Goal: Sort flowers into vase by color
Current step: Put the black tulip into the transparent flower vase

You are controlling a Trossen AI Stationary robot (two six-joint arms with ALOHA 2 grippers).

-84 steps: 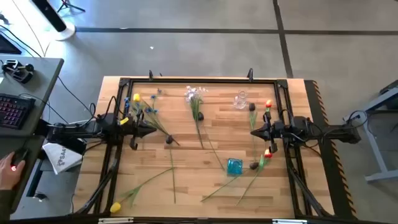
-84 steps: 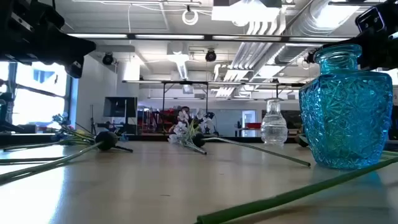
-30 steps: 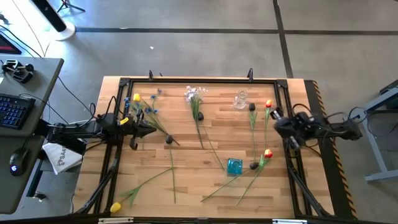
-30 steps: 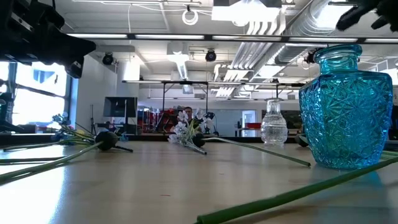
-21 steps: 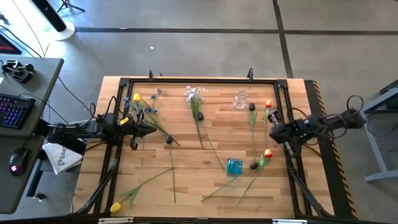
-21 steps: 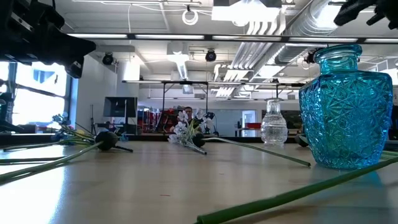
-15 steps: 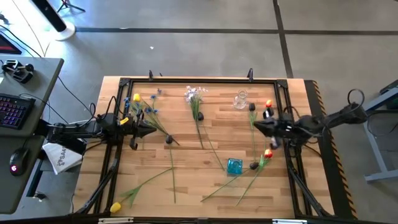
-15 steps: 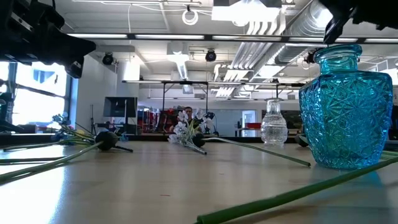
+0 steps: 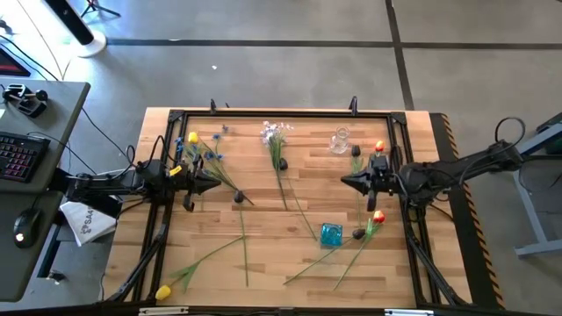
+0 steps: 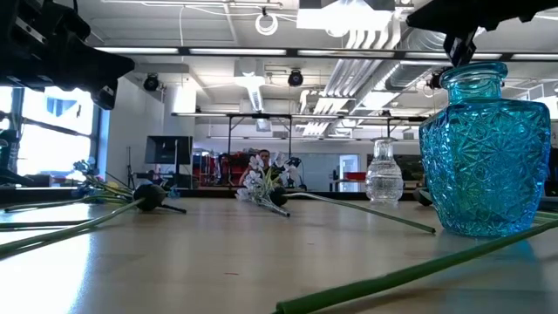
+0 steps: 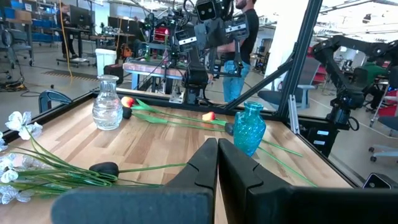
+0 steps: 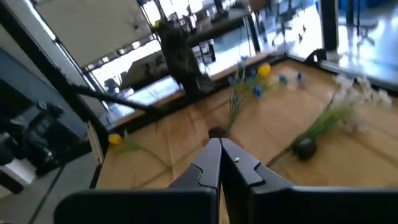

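Flowers (image 9: 279, 167) lie scattered flat across the table (image 9: 263, 263). Right gripper (image 9: 345, 182), fingers together and empty, hovers beside the orange-red blooms at right; left gripper (image 9: 216, 185), also closed, waits near the blue ones.

Two vases (image 9: 331, 234) (image 9: 340, 140), about twelve flowers (image 9: 279, 162).

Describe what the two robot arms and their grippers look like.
Both arms are black, slim, jointed tubes with black cables looping alongside. The left gripper and right gripper each end in two dark, angular fingers tapering to a narrow wedge. No markings are legible on them.
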